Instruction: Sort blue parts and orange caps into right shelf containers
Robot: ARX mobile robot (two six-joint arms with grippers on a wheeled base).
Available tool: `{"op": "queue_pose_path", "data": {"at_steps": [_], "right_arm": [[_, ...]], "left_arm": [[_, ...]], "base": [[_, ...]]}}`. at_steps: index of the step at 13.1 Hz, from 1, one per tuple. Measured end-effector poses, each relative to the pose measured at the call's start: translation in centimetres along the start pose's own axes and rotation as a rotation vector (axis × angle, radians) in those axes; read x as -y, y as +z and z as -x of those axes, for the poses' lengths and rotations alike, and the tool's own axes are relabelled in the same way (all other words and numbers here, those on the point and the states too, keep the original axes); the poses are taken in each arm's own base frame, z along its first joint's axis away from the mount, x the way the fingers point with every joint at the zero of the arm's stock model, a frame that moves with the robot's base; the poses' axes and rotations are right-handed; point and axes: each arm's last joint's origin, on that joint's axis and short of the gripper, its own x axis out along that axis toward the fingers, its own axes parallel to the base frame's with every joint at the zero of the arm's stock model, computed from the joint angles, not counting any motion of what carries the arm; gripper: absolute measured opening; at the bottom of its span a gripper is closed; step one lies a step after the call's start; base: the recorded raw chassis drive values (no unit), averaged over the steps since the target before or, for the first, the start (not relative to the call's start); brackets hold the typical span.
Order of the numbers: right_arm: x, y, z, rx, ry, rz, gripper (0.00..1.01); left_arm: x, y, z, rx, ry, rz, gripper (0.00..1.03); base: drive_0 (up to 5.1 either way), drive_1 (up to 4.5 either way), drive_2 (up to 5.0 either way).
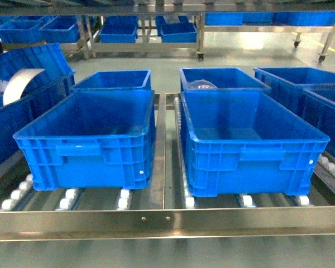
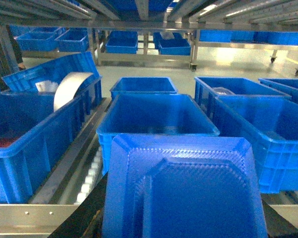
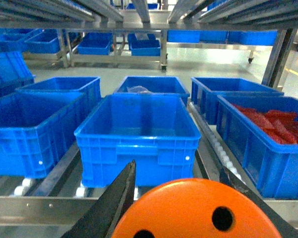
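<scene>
An orange cap [image 3: 196,210] with two dark holes in its flat face fills the bottom of the right wrist view. My right gripper [image 3: 179,171] is shut on it, one black finger on each side. It is held in front of an empty blue container [image 3: 139,148]. In the left wrist view a blue part [image 2: 184,188], a ribbed tray-like moulding, sits between dark fingers [image 2: 87,215], with my left gripper [image 2: 184,198] shut on it. In the head view two large blue containers, one at the left [image 1: 86,153] and one at the right [image 1: 251,159], stand on the roller shelf; neither gripper shows there.
A steel front rail [image 1: 167,220] edges the roller shelf. More blue crates stand behind and beside. One at the far right holds red pieces [image 3: 268,119]. A tilted crate at the left holds a white roll [image 2: 72,87]. Shelf beams run overhead.
</scene>
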Motion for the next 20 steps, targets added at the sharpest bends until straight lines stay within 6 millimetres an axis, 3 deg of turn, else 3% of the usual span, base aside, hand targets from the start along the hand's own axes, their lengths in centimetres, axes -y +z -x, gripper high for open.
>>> {"op": "queue_pose_path", "data": {"at_steps": [16,20], "right_arm": [[0.00,0.04,0.00,0.005,0.001,0.001,0.44],[0.00,0.03,0.00,0.003,0.001,0.001,0.44]], "left_arm": [[0.00,0.03,0.00,0.005,0.000,0.000,0.44],[0.00,0.00,0.00,0.000,0.001,0.000,0.44]], "base": [[0.0,0.00,0.0],[-0.1,4.12,-4.2]]}}
